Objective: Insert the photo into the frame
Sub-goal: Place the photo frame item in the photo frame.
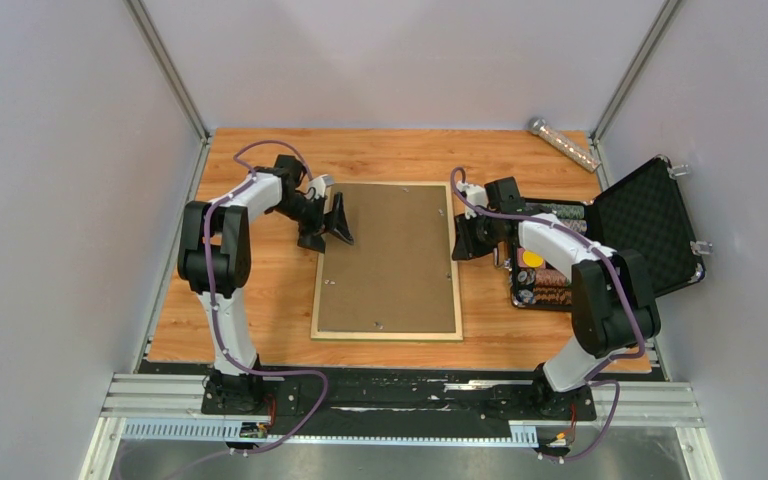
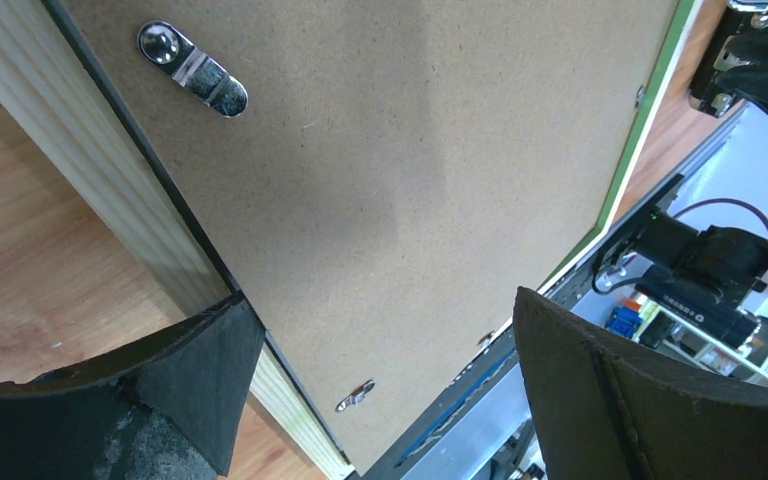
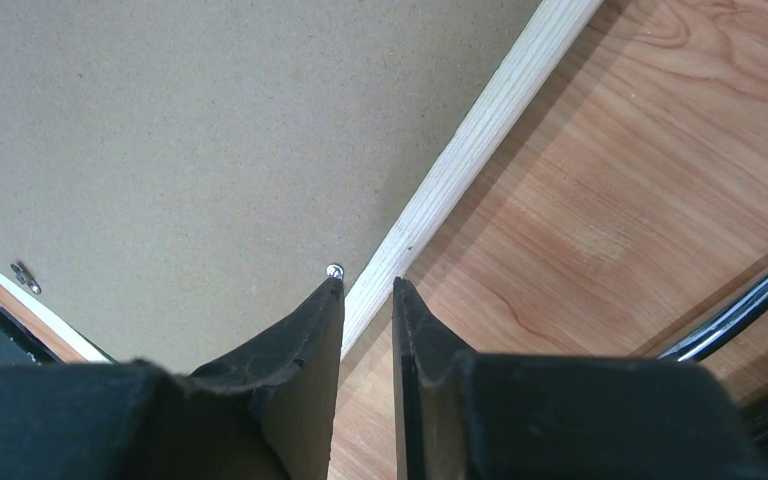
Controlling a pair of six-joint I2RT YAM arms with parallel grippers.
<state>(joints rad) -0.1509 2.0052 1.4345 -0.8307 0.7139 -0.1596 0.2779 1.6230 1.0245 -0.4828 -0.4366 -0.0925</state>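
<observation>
Now, frame (image 1: 387, 259): lay back-up on worktop (image 1: 260, 290).
Left end effector (image 1: 332, 226): spread wide, empty.
Right end effector (image 3: 367, 300): nearly closed, gripped nothing.

No legible text, labels, brand marks or numbers in any view. Left wrist view: a black module (image 2: 705, 275) at far right carries a thin strip of pale marks, too small and blurred to read. Nothing else bears markings.

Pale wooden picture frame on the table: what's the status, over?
Left gripper wide open above frame. Right gripper nearly shut, empty, at frame's right rail. Brown backing board in frame; photo not visible.
</observation>
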